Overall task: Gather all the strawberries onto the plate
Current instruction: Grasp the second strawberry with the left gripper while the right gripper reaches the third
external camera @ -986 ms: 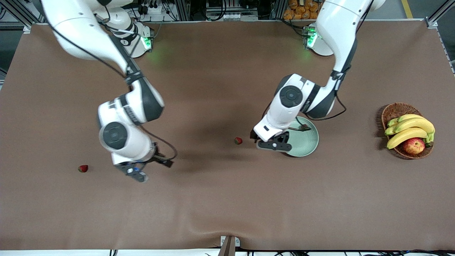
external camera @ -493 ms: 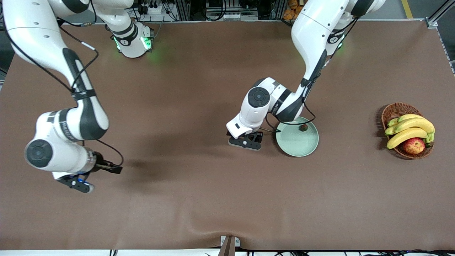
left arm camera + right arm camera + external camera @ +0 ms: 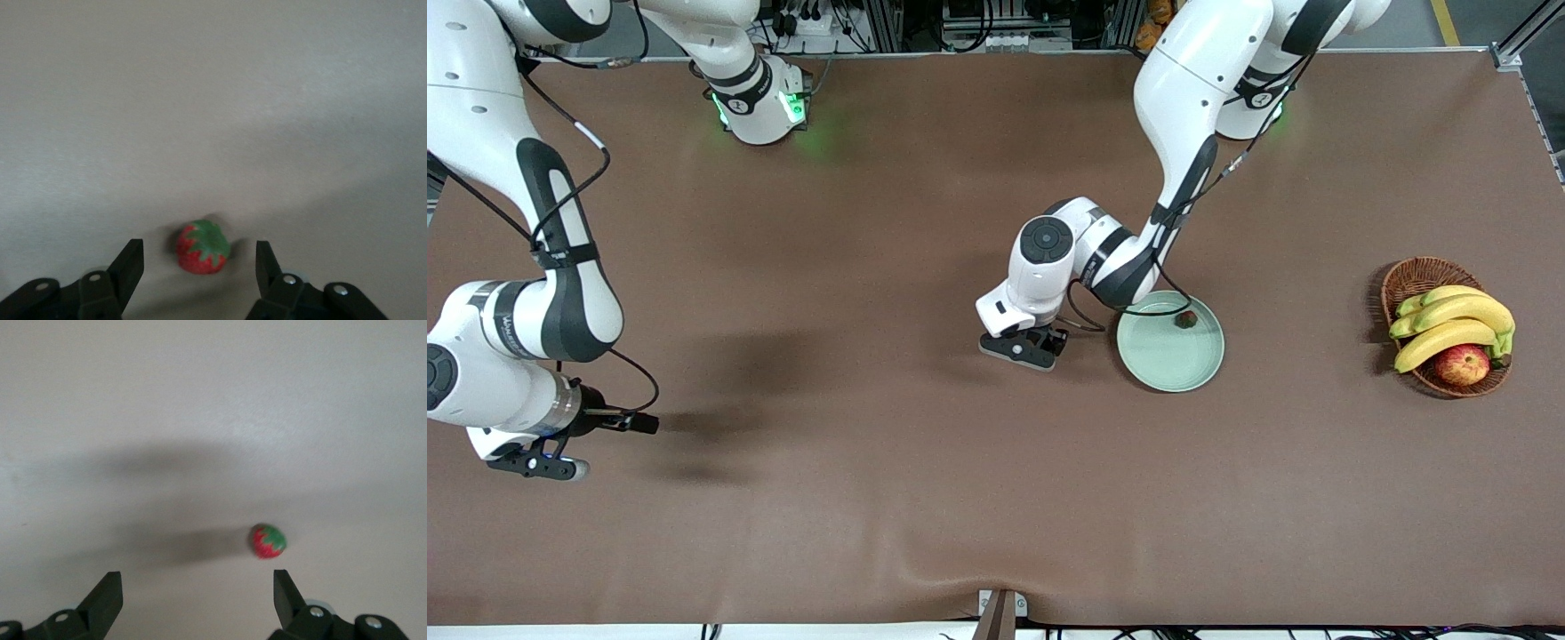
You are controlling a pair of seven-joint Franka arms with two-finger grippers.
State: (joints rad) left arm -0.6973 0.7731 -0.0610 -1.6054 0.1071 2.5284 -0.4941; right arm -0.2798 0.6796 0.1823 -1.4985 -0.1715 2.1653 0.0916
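With one strawberry (image 3: 1185,319) already lodged in the plate (image 3: 1170,357), two berries are being approached: one lies on the tabletop (image 3: 925,462) between the spread fingers of the released left end effector (image 3: 199,267) and the other just ahead of those of the right end effector (image 3: 198,593), so lowering and clenching are judged next.

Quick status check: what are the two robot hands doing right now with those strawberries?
Left gripper open over a strawberry beside the plate. Right gripper open over another strawberry. One strawberry in plate. Nothing blocking.
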